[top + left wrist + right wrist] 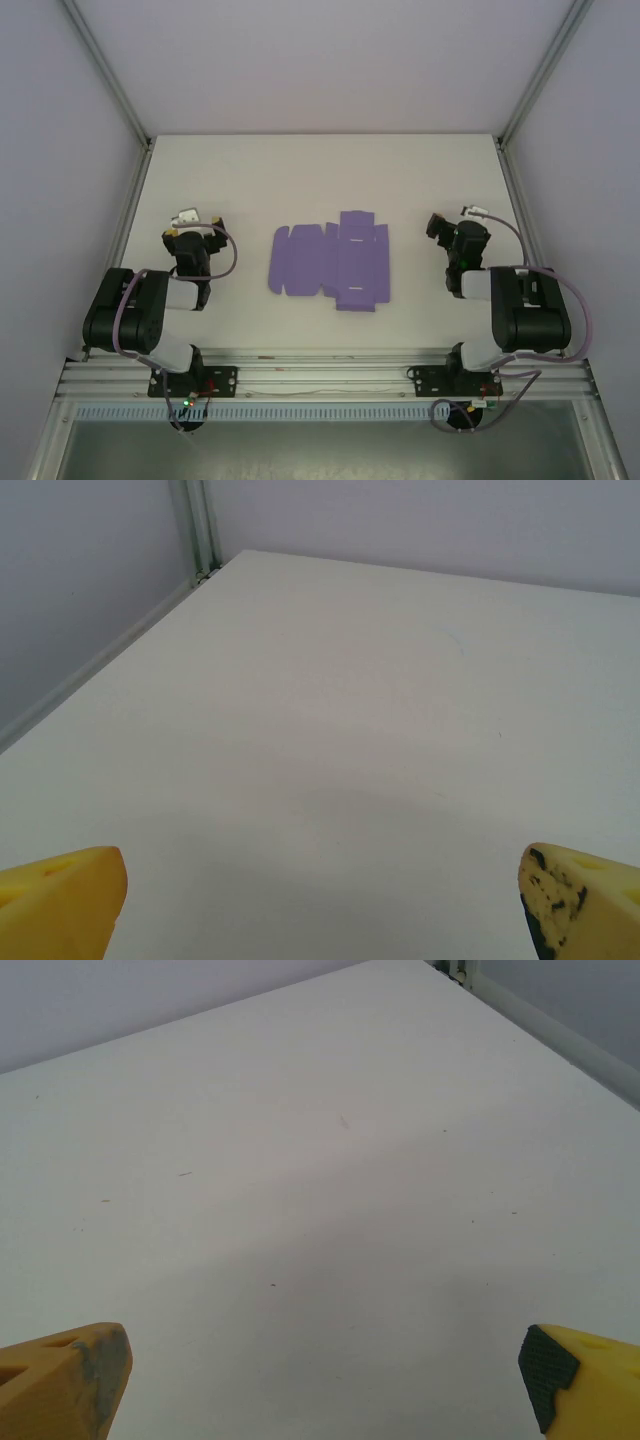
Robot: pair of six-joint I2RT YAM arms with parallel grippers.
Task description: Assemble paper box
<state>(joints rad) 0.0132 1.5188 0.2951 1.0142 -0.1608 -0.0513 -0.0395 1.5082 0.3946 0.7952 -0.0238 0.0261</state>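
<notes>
Now, top cam: paper box [330, 262] is seen as a flat purple sheet, laid betw. left gripper [192, 238] and right gripper [447, 232], well apart from both. Left wrist: yellow fingers [60, 905] are spread wide, nothing gripped. Right wrist: same, jaws wide, nothing held.

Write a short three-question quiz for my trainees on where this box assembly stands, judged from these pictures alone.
1. True or false: the paper box is already folded up.
2. Fill in: the left gripper and right gripper both stand ____.
3. Where does the paper box lie? A) flat on the table, between the two grippers; B) clamped in a gripper; C) leaning against the back wall.
Key: 1 false; 2 open; 3 A.
</notes>
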